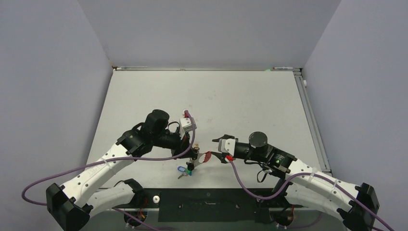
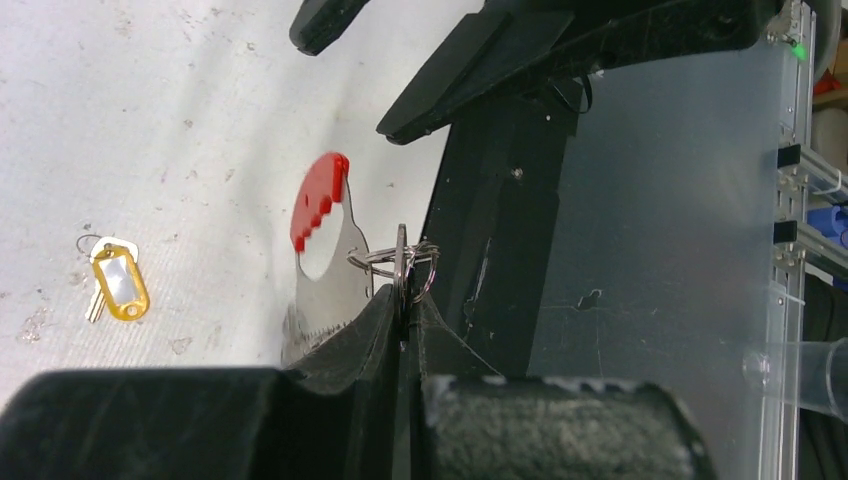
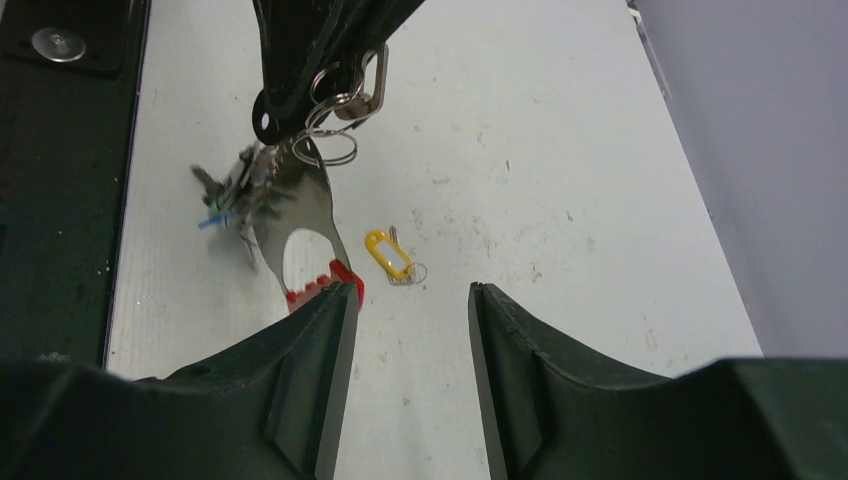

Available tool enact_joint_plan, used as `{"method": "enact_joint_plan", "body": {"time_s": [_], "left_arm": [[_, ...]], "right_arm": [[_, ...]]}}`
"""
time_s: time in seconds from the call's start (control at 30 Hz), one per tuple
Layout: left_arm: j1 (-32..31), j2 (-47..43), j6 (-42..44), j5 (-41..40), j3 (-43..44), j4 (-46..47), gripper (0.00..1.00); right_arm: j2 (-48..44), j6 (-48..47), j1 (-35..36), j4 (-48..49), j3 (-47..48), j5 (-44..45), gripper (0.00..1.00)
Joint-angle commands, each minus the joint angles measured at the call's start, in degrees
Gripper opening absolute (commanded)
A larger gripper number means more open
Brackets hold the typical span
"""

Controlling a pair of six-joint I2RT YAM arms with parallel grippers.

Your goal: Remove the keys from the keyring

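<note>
My left gripper (image 1: 193,160) (image 2: 405,300) is shut on the wire rings (image 2: 398,262) of the keyring and holds it above the table. The keyring's red crescent (image 1: 205,157) (image 2: 320,200) (image 3: 325,287) and grey toothed strip (image 2: 330,290) (image 3: 300,200) hang from those rings. A bunch of keys (image 1: 183,170) (image 3: 235,190) with blue and green tags dangles beside the strip. One yellow-tagged key (image 2: 120,282) (image 3: 390,256) lies loose on the table. My right gripper (image 1: 215,148) (image 3: 410,300) is open with nothing between its fingers. Its left fingertip (image 3: 335,300) sits right by the red crescent.
A black mounting plate (image 1: 207,198) (image 3: 60,150) runs along the table's near edge between the arm bases. A metal rail (image 1: 312,120) lines the right side of the table. Grey walls close in on three sides.
</note>
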Motion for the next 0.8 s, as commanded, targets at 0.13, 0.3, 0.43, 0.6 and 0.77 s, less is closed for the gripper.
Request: {"method": "enact_joint_plan", "body": {"time_s": [0.13,0.3,0.43,0.6,0.77], "left_arm": [[0.2,0.2,13.8,7.4,6.0,-6.4,0.00],[0.0,0.9,20.8,7.3,7.9,-11.1,0.00],[-1.0,1.2,31.3,2.8,10.4,-16.5,0.00],[-1.2,2.9,47.4,-5.2,16.6,-24.2,0.00],[-2.4,3.7,65.2,-10.9,20.7,-29.1,0.00]], "right_arm": [[1.0,-3.3,-0.4,3.8,3.6,-8.2,0.45],[2.7,-4.3,-0.1,4.3,5.3,-11.3,0.44],[3.2,-1.6,0.9,4.2,6.1,-13.5,0.46],[3.5,3.3,1.3,3.4,6.8,-13.8,0.53],[3.5,9.2,0.7,2.9,7.8,-13.5,0.58]]}}
